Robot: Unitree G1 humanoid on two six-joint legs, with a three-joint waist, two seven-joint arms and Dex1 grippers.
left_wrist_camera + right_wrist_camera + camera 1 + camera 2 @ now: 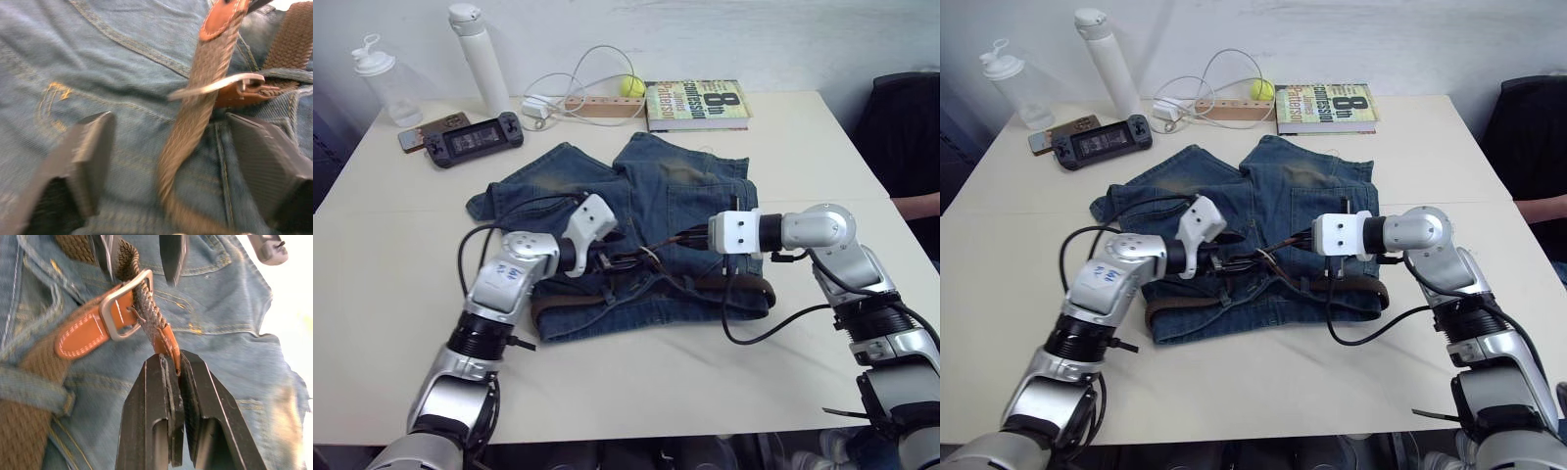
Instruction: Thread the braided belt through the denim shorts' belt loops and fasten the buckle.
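Right gripper (172, 363) clamping braided belt (146, 308) tip through buckle (124, 303), left gripper (171, 147) wide, book (697, 104) reading "8th".

Pale cream table (636, 382) w/ seam across mid, set against light wall (783, 39). Dark chair (901, 127) at right edge. Soft even light, faint shadows. Dim floor below front edge.

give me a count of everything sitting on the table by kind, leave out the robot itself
Bottles: 2, a clear one and a white one
Handheld game console: 1
Phone: 1
Book: 1
Yellow ball: 1
White cable: 1
Wooden block: 1
Denim shorts: 1
Braided belt: 1
Total: 10
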